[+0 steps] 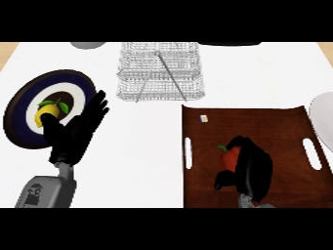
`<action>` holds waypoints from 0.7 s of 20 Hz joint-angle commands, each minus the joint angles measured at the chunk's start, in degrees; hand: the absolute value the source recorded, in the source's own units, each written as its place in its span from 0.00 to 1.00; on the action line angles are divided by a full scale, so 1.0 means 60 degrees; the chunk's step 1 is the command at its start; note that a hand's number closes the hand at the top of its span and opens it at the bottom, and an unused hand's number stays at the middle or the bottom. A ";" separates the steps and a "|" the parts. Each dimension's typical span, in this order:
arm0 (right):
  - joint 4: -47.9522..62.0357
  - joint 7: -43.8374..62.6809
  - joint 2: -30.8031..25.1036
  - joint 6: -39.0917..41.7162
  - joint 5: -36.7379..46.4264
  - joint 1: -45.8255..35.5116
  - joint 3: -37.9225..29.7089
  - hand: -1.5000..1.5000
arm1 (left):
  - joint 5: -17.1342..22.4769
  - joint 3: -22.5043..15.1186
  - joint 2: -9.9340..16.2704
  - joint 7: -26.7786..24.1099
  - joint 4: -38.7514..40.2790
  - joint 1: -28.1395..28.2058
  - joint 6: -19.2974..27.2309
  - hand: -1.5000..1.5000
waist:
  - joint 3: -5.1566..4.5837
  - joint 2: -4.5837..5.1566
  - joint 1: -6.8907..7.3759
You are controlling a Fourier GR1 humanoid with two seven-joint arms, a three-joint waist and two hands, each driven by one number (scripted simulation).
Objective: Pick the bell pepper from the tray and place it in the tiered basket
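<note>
- The bell pepper (229, 156) is red with a little green stem. It lies on the brown tray (284, 127), near the tray's middle, a bit toward its left side.
- The right hand (250, 168) is on the tray too, right over the pepper. Its fingers curl round the pepper from the right side, so it looks like the hand is grabbing it. Much of the pepper is hidden under the hand.
- I think the step now is getting a good hold before lifting. The thumb and fingers should sit on both sides of the pepper, so it does not roll away.
- Then the hand should lift straight up, high enough to clear the tray's edge.
- The tiered basket (160, 71) is made of thin wire. It sits just past the tray's far left corner. The hand needs to go forward and a little left from the tray to reach it.
- The pepper should be let down low inside the basket before the fingers let go, so it does not bounce out.
- The left hand (79, 129) is well to the left of the tray. Its fingers are straight and hold nothing. It rests next to a dark plate (25, 105) with a lemon (48, 111) on it.
</note>
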 commanded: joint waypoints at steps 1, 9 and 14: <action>0.0023 0.0295 0.0234 0.1313 -0.0041 0.0043 0.0387 1.00 | -0.0052 0.0006 -0.0058 0.0157 -0.0200 0.0012 0.0120 0.50 | 0.0177 0.0150 0.0065; -0.3377 0.2041 0.0286 0.4577 -0.1214 -0.0081 0.1446 1.00 | 0.0267 0.0434 0.0159 0.0361 0.0164 -0.0585 -0.0130 0.50 | 0.0174 0.0129 -0.0076; -0.5743 0.3823 0.0296 0.5531 -0.1548 -0.1612 0.1487 1.00 | 0.0030 0.0060 -0.0072 0.0132 -0.0153 0.0058 -0.0074 0.50 | 0.0171 0.0117 0.0009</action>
